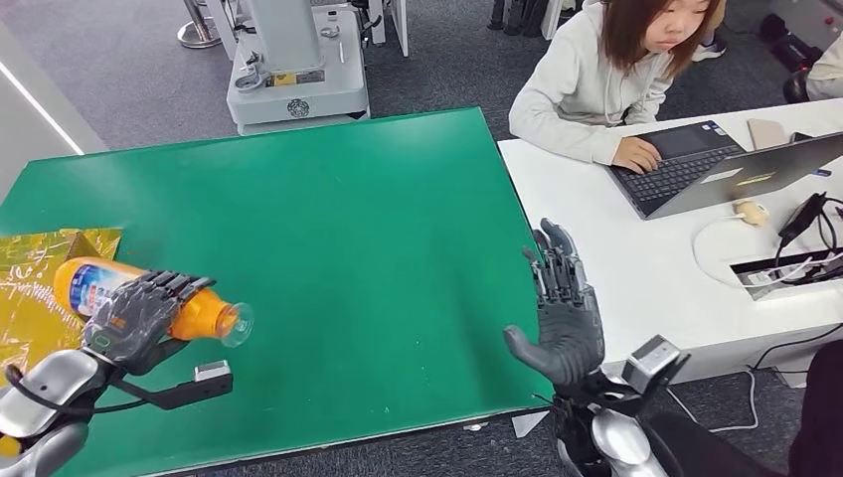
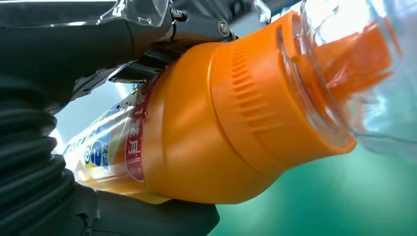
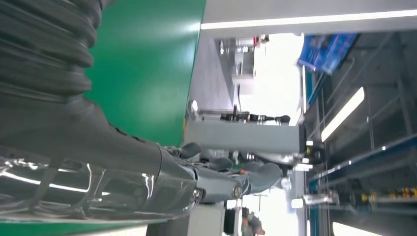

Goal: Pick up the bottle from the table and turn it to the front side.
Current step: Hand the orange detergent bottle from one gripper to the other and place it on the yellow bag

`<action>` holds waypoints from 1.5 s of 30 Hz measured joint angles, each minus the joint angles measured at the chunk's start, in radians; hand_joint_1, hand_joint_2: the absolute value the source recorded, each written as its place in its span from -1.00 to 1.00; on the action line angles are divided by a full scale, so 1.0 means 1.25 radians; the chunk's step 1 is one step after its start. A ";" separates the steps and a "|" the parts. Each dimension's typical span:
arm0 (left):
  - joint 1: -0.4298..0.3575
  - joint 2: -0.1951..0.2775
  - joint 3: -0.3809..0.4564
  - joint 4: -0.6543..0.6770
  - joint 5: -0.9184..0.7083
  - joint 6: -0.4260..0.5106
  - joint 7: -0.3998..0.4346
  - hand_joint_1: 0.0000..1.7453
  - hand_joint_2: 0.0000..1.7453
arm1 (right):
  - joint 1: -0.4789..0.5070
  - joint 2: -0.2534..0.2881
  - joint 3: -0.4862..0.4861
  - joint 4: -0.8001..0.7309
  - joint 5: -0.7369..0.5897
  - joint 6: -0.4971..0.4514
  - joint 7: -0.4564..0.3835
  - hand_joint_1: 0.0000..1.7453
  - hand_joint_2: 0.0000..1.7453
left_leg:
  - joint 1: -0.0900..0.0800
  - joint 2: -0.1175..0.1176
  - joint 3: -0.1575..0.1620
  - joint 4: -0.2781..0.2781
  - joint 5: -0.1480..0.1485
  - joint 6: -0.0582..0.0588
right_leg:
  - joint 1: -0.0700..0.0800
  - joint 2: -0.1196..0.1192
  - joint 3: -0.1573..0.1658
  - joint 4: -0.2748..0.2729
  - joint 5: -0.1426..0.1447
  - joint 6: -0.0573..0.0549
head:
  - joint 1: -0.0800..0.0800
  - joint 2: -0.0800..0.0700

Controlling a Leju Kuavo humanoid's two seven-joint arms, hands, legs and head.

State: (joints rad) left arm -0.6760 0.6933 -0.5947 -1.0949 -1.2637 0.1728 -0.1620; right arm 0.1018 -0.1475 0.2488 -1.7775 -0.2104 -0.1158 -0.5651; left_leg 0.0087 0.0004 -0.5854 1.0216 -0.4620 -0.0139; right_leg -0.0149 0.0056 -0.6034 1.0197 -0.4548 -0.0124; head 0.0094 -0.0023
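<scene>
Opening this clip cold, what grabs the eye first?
The orange bottle, lying sideways in the left hand over the green table's left side, clear cap pointing inward. Then the right hand, open with fingers spread at the table's right edge, and a person typing on a laptop beyond.

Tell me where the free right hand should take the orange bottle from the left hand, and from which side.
Probably the capped neck end. The left hand wraps the bottle mid-body, lying sideways with its clear cap pointing toward the open right hand. Come in from the robot's right, over the green table.
</scene>
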 joint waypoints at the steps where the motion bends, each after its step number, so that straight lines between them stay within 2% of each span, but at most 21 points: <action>1: 0.021 0.014 0.012 -0.004 0.000 -0.013 0.002 1.00 1.00 | 0.018 0.001 -0.015 -0.014 0.006 0.004 0.000 -1.00 1.00 | 0.000 0.000 0.000 0.000 0.000 0.000 | 0.000 0.000 0.000 0.000 0.000 0.000 | 0.000 0.000; 7: 0.140 0.069 0.085 -0.034 -0.007 -0.073 0.017 1.00 1.00 | 0.082 0.014 -0.059 -0.066 0.039 0.016 0.005 -1.00 1.00 | 0.000 0.001 0.000 0.000 0.000 0.000 | 0.000 0.000 0.000 0.000 -0.001 -0.001 | 0.000 0.000; 10: 0.233 0.080 0.152 -0.055 -0.033 -0.107 0.046 1.00 1.00 | 0.101 0.031 -0.070 -0.085 0.062 0.039 0.015 -1.00 1.00 | 0.000 0.003 0.001 -0.001 -0.001 -0.001 | 0.000 0.003 0.000 0.000 -0.001 -0.002 | 0.000 0.000; 14: 0.365 0.061 0.257 -0.065 -0.125 -0.100 0.071 1.00 1.00 | 0.108 0.057 -0.077 -0.106 0.101 0.072 0.031 -1.00 1.00 | 0.001 0.004 0.001 -0.001 -0.002 -0.002 | 0.001 0.005 -0.001 0.000 -0.002 -0.002 | 0.000 0.000; 18: 0.426 0.018 0.317 -0.052 -0.198 -0.061 0.089 1.00 1.00 | 0.104 0.073 -0.076 -0.114 0.126 0.081 0.039 -1.00 1.00 | 0.001 0.003 0.001 -0.001 -0.003 -0.001 | 0.001 0.003 0.000 0.000 -0.002 -0.002 | 0.000 0.000; 23: 0.418 -0.051 0.333 0.017 -0.239 0.010 0.128 1.00 1.00 | 0.096 0.083 -0.070 -0.118 0.143 0.081 0.047 -1.00 1.00 | 0.001 0.002 0.000 0.000 -0.003 -0.001 | 0.001 0.001 0.000 0.000 -0.002 -0.002 | 0.000 0.000; 31: 0.303 -0.149 0.273 0.210 -0.241 0.177 0.253 1.00 1.00 | 0.045 0.084 -0.029 -0.086 0.149 0.084 0.057 -1.00 1.00 | 0.001 0.000 0.001 0.000 -0.002 -0.001 | 0.001 -0.001 0.001 0.000 -0.001 -0.002 | 0.000 0.000; 37: 0.273 -0.180 0.248 0.288 -0.241 0.208 0.261 1.00 1.00 | 0.027 0.084 -0.009 -0.057 0.148 0.081 0.056 -1.00 1.00 | 0.001 0.000 0.001 0.000 -0.002 -0.001 | 0.001 0.000 0.000 0.000 -0.001 -0.002 | 0.000 0.000; 45: 0.263 -0.193 0.240 0.315 -0.243 0.208 0.261 1.00 1.00 | 0.022 0.084 0.001 -0.043 0.148 0.081 0.056 -1.00 1.00 | 0.001 0.000 0.000 0.000 -0.003 -0.001 | 0.001 0.000 0.000 0.000 -0.002 -0.002 | 0.000 0.000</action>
State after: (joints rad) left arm -0.3471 0.4520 -0.2953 -0.7017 -1.5675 0.4334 0.1647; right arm 0.1288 -0.0423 0.2495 -1.8312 -0.0249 -0.0149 -0.4952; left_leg 0.0099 0.0009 -0.5849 1.0217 -0.4652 -0.0154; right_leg -0.0137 0.0052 -0.6032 1.0194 -0.4572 -0.0147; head 0.0095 -0.0023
